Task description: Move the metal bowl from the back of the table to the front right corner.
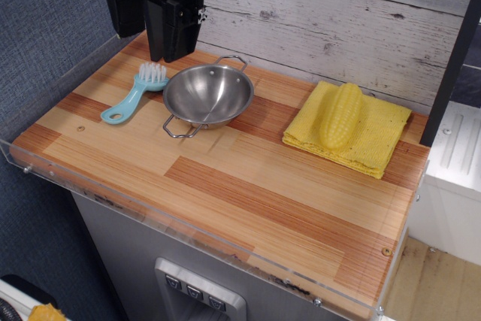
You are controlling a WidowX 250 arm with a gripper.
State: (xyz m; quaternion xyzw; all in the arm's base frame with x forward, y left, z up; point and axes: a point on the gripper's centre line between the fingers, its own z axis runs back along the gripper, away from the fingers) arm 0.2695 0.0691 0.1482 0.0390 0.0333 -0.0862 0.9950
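The metal bowl (208,94) stands upright and empty at the back middle-left of the wooden table (248,193), its two wire loop handles pointing to the back and the front left. My black gripper (147,44) hangs above the table's back left corner, just left of and behind the bowl, not touching it. Its jaws stand apart with a gap between them, and they hold nothing.
A light blue brush (134,97) with white bristles lies just left of the bowl. A yellow corn cob (340,114) lies on a folded yellow cloth (379,140) at the back right. A clear acrylic rim (188,234) edges the table. A white plank wall stands behind.
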